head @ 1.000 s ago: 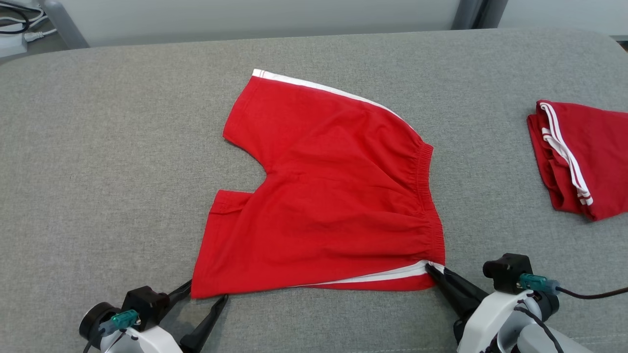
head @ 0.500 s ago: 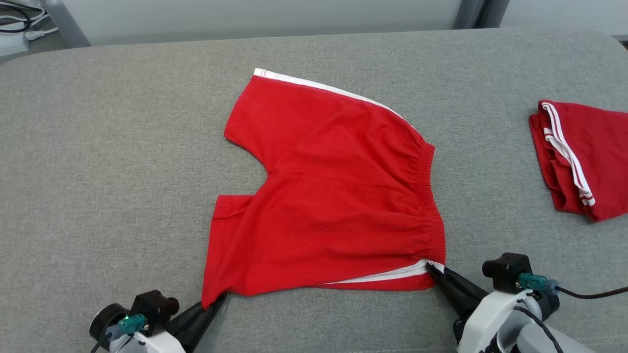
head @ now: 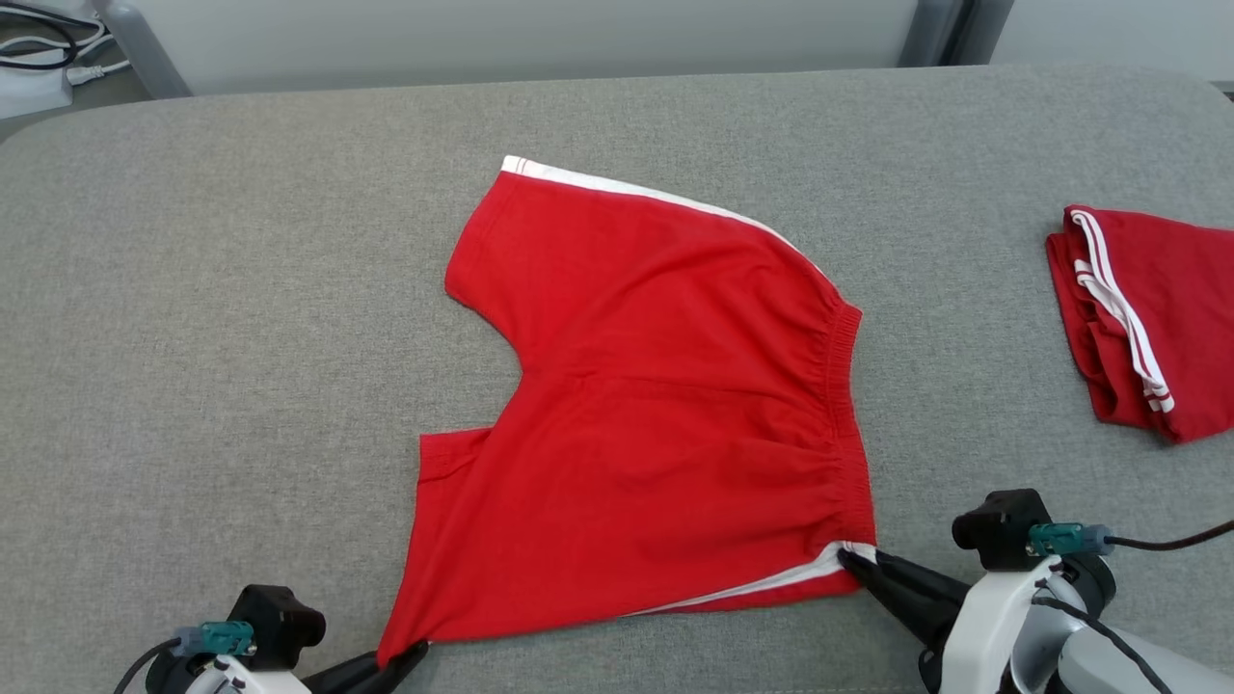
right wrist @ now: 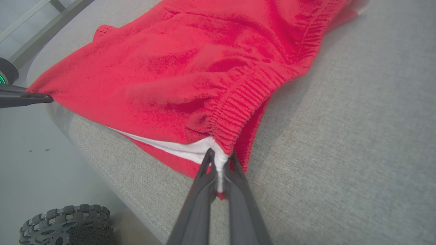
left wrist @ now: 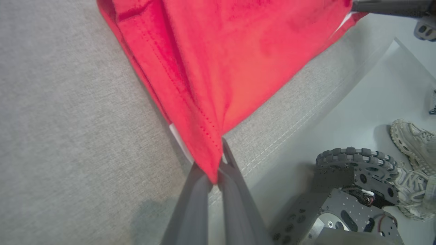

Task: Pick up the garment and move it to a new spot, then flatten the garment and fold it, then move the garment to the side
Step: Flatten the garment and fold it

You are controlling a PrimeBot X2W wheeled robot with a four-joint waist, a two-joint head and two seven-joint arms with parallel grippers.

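Observation:
Red shorts (head: 656, 405) with white side stripes lie spread on the grey padded table (head: 241, 318), waistband to the right, legs to the left. My left gripper (head: 410, 653) is shut on the near leg's hem corner at the table's front edge; the left wrist view shows the red cloth (left wrist: 218, 78) pinched between the fingers (left wrist: 190, 204). My right gripper (head: 848, 556) is shut on the waistband's near corner, by the white stripe. In the right wrist view the gathered waistband (right wrist: 245, 98) runs up from the closed fingers (right wrist: 238, 200).
A second red garment (head: 1147, 318) with white stripes lies folded at the table's right edge. Cables (head: 58, 58) lie on the floor at the far left. A person's shoe (left wrist: 412, 139) and the robot's wheel (left wrist: 357, 163) are below the table's front edge.
My left gripper went from open beside the near leg corner to shut on it and drew it toward the front edge. The right gripper kept its hold. The head camera shifted slightly.

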